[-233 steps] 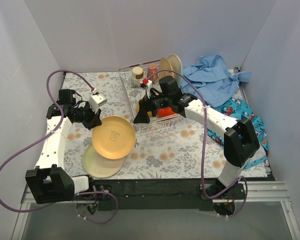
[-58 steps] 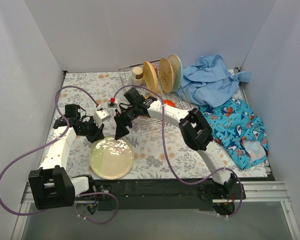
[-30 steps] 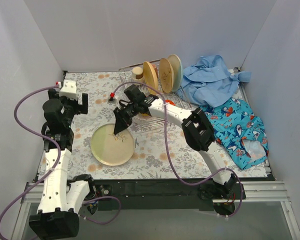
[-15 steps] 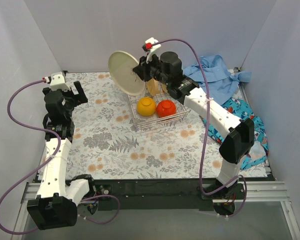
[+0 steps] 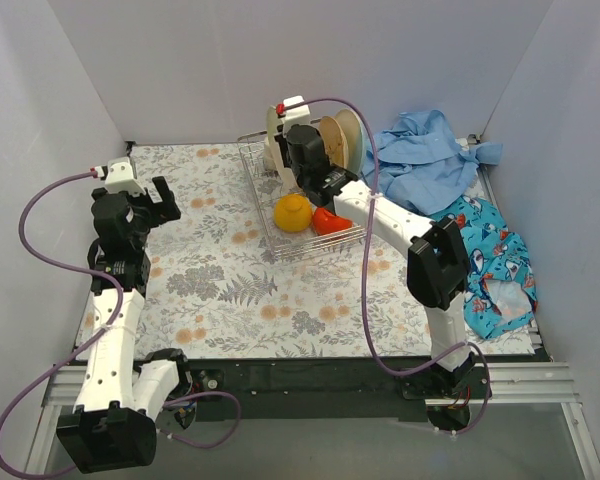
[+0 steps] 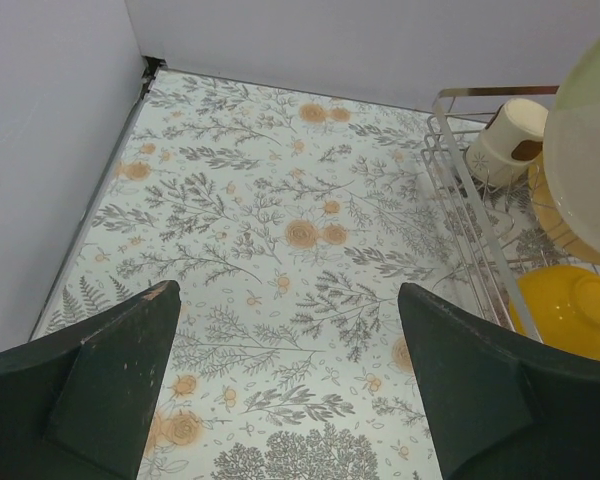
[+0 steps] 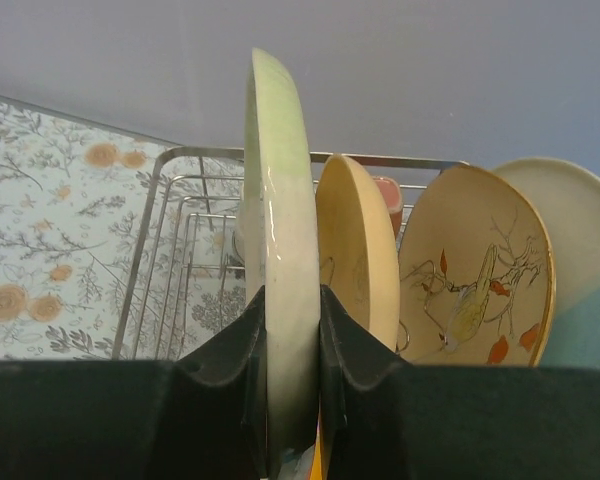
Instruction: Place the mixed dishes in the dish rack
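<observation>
My right gripper (image 7: 283,300) is shut on the edge of a pale cream-green plate (image 7: 275,190), held upright at the back of the wire dish rack (image 5: 310,240). To its right stand a tan plate (image 7: 355,250), a floral plate (image 7: 475,270) and a cream-and-light-blue plate (image 7: 580,230). In the top view the held plate (image 5: 273,125) sits left of my right gripper (image 5: 286,135). An orange bowl (image 5: 293,211) and a red bowl (image 5: 330,220) lie in the rack's front. A cream cup (image 6: 508,145) stands in its back corner. My left gripper (image 6: 288,295) hangs open and empty above the floral mat.
A light blue shirt (image 5: 425,150) and a patterned blue cloth (image 5: 485,245) lie right of the rack. White walls close in the back and both sides. The floral mat (image 5: 230,290) covers the table in front of the rack.
My right gripper has closed on the plate, lifted it and stood it upright beside the other plates. The left arm has risen and its gripper has opened.
</observation>
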